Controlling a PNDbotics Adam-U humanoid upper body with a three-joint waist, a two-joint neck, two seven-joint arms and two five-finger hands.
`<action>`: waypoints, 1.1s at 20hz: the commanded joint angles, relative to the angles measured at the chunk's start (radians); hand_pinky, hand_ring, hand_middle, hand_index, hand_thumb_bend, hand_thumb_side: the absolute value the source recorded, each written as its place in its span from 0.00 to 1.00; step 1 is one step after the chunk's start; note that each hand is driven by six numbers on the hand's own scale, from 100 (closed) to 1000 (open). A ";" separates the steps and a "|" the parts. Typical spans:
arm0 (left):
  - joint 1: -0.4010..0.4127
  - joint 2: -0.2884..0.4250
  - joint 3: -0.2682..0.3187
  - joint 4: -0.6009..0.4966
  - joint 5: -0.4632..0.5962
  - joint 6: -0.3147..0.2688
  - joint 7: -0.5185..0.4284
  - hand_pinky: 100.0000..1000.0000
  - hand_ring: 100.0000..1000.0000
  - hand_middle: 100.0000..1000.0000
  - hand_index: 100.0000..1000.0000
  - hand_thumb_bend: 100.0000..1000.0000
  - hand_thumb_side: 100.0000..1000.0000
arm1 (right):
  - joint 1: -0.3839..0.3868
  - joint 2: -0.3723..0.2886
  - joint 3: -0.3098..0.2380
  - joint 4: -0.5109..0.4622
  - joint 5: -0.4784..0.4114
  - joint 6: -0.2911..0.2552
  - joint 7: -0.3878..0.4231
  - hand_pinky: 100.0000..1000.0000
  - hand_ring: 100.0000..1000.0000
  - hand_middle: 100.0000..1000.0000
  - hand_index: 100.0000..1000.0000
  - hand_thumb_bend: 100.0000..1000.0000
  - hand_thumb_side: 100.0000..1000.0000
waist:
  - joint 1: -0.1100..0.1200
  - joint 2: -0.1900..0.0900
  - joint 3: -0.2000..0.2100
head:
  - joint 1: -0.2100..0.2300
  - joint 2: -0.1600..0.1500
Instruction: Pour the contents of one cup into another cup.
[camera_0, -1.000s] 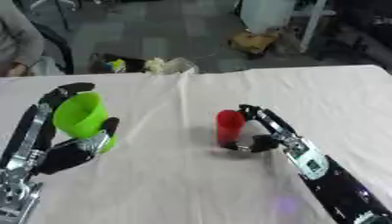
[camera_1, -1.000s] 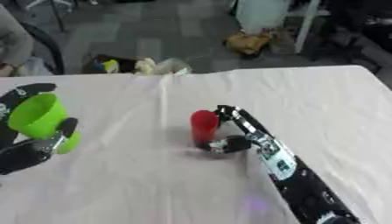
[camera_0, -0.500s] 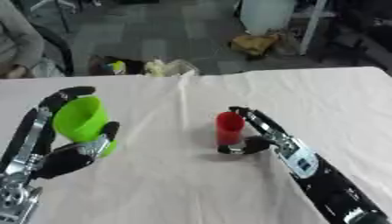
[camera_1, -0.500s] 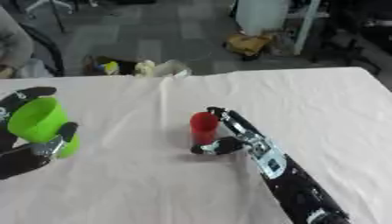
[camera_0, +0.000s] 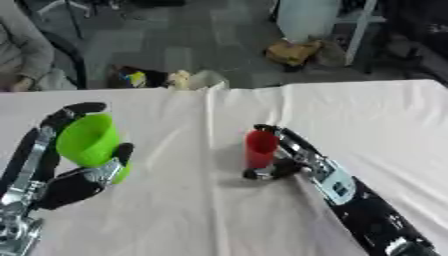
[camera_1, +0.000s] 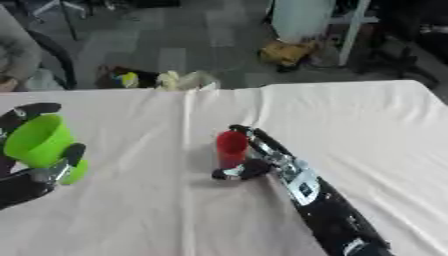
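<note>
1. A bright green plastic cup (camera_0: 87, 141), wide at the rim and narrowing toward its base, sits at the left of the frame, tilted so its open mouth faces up and toward the upper left. What is inside it cannot be made out.
2. A small red plastic cup (camera_0: 260, 147), narrow and straight-sided, stands upright on the surface near the middle of the frame, well apart from the green one.
3. The left hand (camera_0: 74, 177), black with silver parts, comes up from the lower left and is wrapped round the green cup: one finger arches over the far rim, and the thumb lies against the near side.
4. The right hand (camera_0: 289, 159) reaches in from the lower right, its forearm running diagonally across the cloth. Its fingers lie along the right side of the red cup and curl at its top, while the thumb hooks round the foot of the cup from the front, so the cup is pinched between them.
5. The surface (camera_0: 385, 120) is covered with a plain white cloth that has a crease running down from the upper middle.
</note>
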 joint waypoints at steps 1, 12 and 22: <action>-0.020 0.001 0.002 -0.016 0.002 0.001 -0.003 0.39 0.11 0.27 0.77 0.00 0.16 | -0.019 0.007 0.011 0.001 0.014 -0.008 0.008 0.78 1.00 0.39 0.69 0.72 0.39 | 0.001 -0.011 0.003 | -0.004 -0.012; -0.021 0.001 0.002 -0.015 0.002 0.002 -0.001 0.39 0.11 0.27 0.77 0.00 0.16 | -0.013 0.006 0.007 -0.005 0.009 0.005 -0.002 0.67 0.87 0.12 0.45 0.27 0.13 | 0.000 -0.010 -0.010 | -0.003 -0.016; -0.012 0.020 0.019 -0.039 0.010 0.006 0.007 0.39 0.11 0.27 0.77 0.00 0.16 | 0.015 -0.055 -0.005 -0.105 -0.081 0.047 -0.041 0.62 0.79 0.05 0.37 0.00 0.04 | -0.005 -0.013 -0.036 | 0.001 -0.023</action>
